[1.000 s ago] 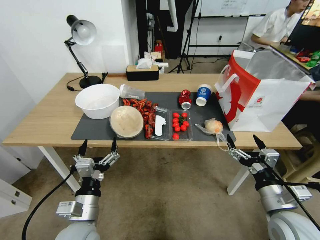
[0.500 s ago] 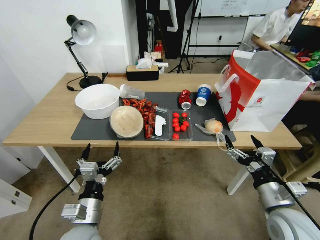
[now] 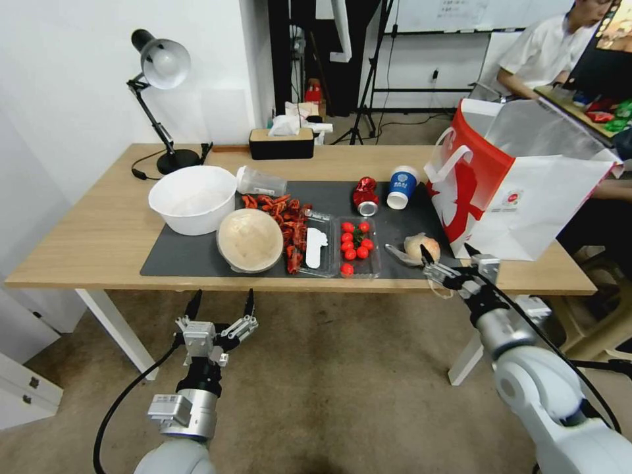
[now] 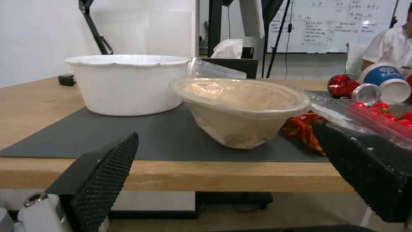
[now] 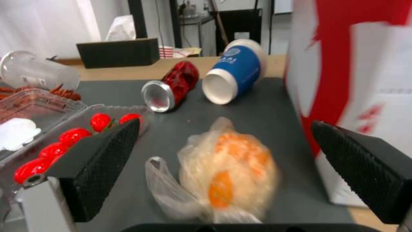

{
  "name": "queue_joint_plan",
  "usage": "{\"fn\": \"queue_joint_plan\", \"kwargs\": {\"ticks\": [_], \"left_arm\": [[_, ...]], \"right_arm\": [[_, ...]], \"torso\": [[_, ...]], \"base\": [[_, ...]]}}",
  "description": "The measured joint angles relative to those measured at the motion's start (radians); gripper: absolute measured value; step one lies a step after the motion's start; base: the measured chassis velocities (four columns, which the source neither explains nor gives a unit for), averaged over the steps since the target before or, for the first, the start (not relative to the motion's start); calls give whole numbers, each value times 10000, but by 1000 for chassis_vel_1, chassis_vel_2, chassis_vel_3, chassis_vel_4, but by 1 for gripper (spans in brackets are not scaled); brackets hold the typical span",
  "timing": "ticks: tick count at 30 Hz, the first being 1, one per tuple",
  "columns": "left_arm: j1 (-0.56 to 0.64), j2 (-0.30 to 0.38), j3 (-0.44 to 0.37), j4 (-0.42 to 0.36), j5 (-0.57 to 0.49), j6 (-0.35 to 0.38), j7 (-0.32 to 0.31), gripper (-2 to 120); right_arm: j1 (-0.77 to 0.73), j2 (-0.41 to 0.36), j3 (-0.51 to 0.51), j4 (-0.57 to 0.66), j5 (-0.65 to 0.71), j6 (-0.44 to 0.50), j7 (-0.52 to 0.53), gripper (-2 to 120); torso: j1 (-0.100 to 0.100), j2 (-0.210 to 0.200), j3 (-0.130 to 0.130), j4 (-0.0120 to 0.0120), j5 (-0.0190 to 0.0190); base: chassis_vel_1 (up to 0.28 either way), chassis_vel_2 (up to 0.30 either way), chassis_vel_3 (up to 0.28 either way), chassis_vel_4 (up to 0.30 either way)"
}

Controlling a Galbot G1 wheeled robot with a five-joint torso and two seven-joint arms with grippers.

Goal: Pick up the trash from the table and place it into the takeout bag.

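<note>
A small clear bag with an orange lump (image 3: 421, 247) (image 5: 227, 164) lies at the dark mat's front right corner. My right gripper (image 3: 449, 253) (image 5: 223, 129) is open at the table edge, a finger on each side of that bag, not touching it. The red can (image 3: 364, 194) (image 5: 172, 85) and the blue-and-white paper cup (image 3: 400, 186) (image 5: 234, 74) lie behind it. The takeout bag (image 3: 520, 191) (image 5: 365, 80) stands open to the right. The clear plastic cup (image 3: 260, 182) lies on its side. My left gripper (image 3: 222, 297) (image 4: 226, 135) is open below the table's front edge, facing the beige dish (image 3: 250, 240) (image 4: 240, 109).
On the table (image 3: 99, 230) the mat (image 3: 191, 253) also bears a big white bowl (image 3: 192, 197), a clear tray of tomatoes (image 3: 357, 247) and red shells (image 3: 286, 214). A desk lamp (image 3: 161, 66) and a tissue box (image 3: 282, 141) stand at the back.
My right gripper has come down and moved forward and left from in front of the table edge to the small clear bag. The left gripper has drifted right and a little lower.
</note>
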Motion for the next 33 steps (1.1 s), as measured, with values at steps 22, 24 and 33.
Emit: {"fn": "queue_joint_plan", "kwargs": {"ticks": [22,24,33], "left_arm": [[327,-253,-385,140,110,-206,-81,100],[314,-254,-368,166,128,-214,-108,100],[321,-305,-321,171,197,-180,-287,100]], "right_arm": [[2184,-288,-1623,-847,443,-2639,1788,100],[2184,-268,-1626,-853,476,-2687,1884,100],[1959,-273,-1610,-866,549,-2911,1959,75]], "torso": [[0,0,-1,-1,0],[0,0,-1,-1,0],[-1,0,-1,-1,0]], "base": [[0,0,0,0],[0,0,0,0],[0,0,0,0]]}}
